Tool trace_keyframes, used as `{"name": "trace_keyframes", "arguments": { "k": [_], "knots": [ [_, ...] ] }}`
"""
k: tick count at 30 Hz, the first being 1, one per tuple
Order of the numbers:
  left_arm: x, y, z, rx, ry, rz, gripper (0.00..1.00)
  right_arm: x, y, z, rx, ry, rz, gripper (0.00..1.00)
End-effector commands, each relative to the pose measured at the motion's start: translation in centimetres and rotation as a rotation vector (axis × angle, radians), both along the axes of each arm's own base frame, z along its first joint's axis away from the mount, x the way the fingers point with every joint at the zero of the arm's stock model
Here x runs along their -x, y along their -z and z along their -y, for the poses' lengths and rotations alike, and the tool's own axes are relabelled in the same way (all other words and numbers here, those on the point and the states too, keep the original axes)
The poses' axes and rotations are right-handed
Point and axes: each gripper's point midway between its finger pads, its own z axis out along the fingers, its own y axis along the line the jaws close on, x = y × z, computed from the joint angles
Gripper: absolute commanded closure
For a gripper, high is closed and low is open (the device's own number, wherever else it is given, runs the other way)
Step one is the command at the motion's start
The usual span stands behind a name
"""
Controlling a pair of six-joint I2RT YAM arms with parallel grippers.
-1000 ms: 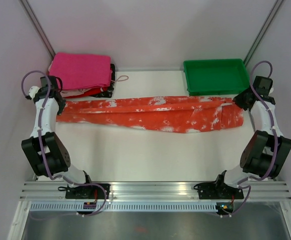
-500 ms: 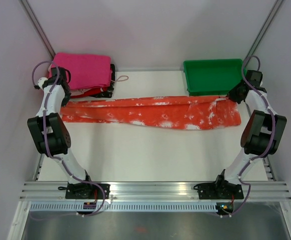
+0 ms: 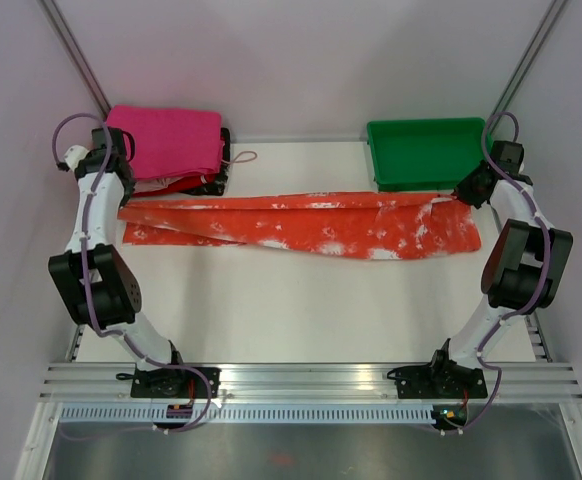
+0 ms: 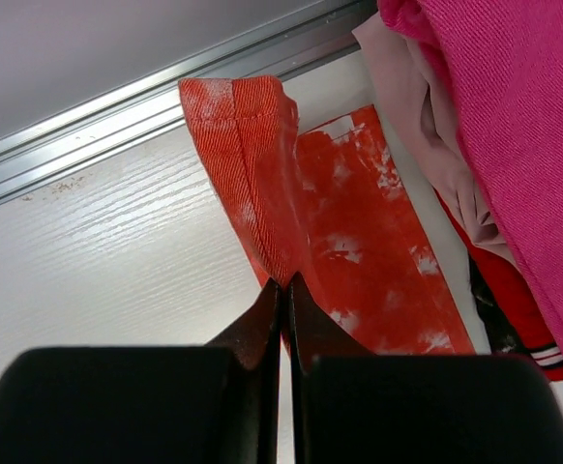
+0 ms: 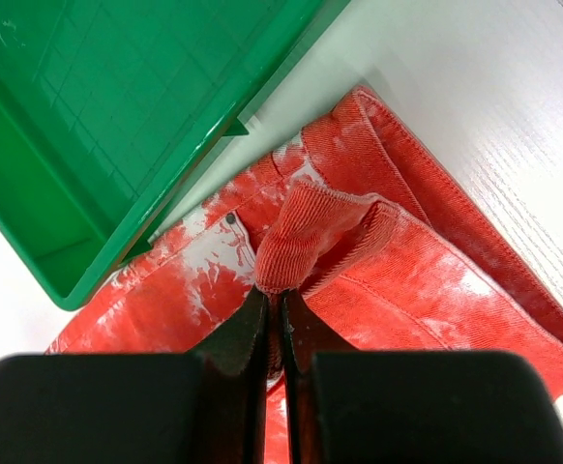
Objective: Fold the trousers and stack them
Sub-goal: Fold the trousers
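since a second ago the left arm has been swung back toward the far left corner. the trousers [image 3: 311,225] have been drawn into a narrower band, their left end lifted.

they are laid lengthwise across the far half of the table [image 3: 301,310]. the pink cloth [image 3: 166,140] lies just beyond their left end and the green tray [image 3: 426,183] just beyond their right.

the left gripper [image 4: 283,285] is clamped on a hemmed edge at the leg end, with only thin cloth between its fingers. the right gripper [image 5: 272,290] is likewise pinched shut on a bunched fold at what looks like the waist end, near a rivet.

the fabric is judged light, soft and limp. it can be expected to sag between the two holds and to crease readily. it is best taken at seamed or hemmed corners, where the cloth is thicker and less likely to slip free.

from above, the whole length and the fold lines are shown, but the grips themselves are hidden under the wrists. only in the wrist views is it made plain that cloth is actually held. the ribbed weave and hem stitching are shown there too, and a red garment [image 4: 509,309] is seen under the pink cloth.
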Motion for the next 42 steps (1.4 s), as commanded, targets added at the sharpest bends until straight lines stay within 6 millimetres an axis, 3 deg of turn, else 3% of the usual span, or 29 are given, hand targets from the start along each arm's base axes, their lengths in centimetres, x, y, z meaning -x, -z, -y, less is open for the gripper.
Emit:
{"name": "trace_keyframes", "arguments": {
  "k": [1, 4, 8, 11, 16, 23, 30, 35, 36, 38, 39, 42],
  "knots": [
    [4.4, -6.1, -5.7, -0.261, -0.191, -0.002, 0.98, -0.7, -5.0, 7.3, 0.243, 0.186, 0.125, 1.0],
    [6.1, -4.9, -5.6, -0.276, -0.198, -0.041, 0.98, -0.2, -4.4, 7.3, 0.245, 0.2, 0.121, 1.0],
    [6.3, -3.4, -5.8, -0.278, -0.199, -0.101, 0.98, 0.0, -4.3, 7.4, 0.253, 0.2, 0.118, 1.0],
    [6.3, -1.2, -5.8, -0.245, -0.236, -0.176, 0.98, -0.1, -4.1, 7.5, 0.255, 0.209, 0.116, 1.0],
    [4.3, 1.8, -6.3, -0.224, -0.244, -0.231, 0.98, -1.0, -2.8, 7.7, 0.242, 0.206, 0.106, 1.0],
    [0.7, 3.9, -7.0, -0.204, -0.239, -0.233, 0.98, -2.9, -1.4, 8.0, 0.234, 0.182, 0.091, 1.0],
    [-3.9, 3.6, -7.0, -0.208, -0.193, -0.151, 0.98, -4.4, 1.5, 7.5, 0.216, 0.143, 0.052, 1.0],
    [-5.5, 4.5, -6.5, -0.196, -0.158, -0.14, 0.96, -4.9, 2.1, 7.1, 0.214, 0.134, 0.049, 0.92],
    [-5.9, 4.7, -6.4, -0.186, -0.153, -0.137, 0.95, -5.0, 2.0, 7.1, 0.213, 0.135, 0.056, 0.88],
    [-6.2, 4.7, -6.1, -0.165, -0.142, -0.128, 0.71, -5.3, 1.6, 7.0, 0.212, 0.13, 0.071, 0.78],
    [-6.5, 4.1, -5.7, -0.147, -0.112, -0.115, 0.68, -5.6, 0.9, 6.8, 0.21, 0.115, 0.092, 0.77],
    [-7.2, 2.7, -5.0, -0.143, -0.019, -0.081, 0.39, -6.3, -1.6, 6.5, 0.217, 0.079, 0.128, 0.63]
  ]
}}
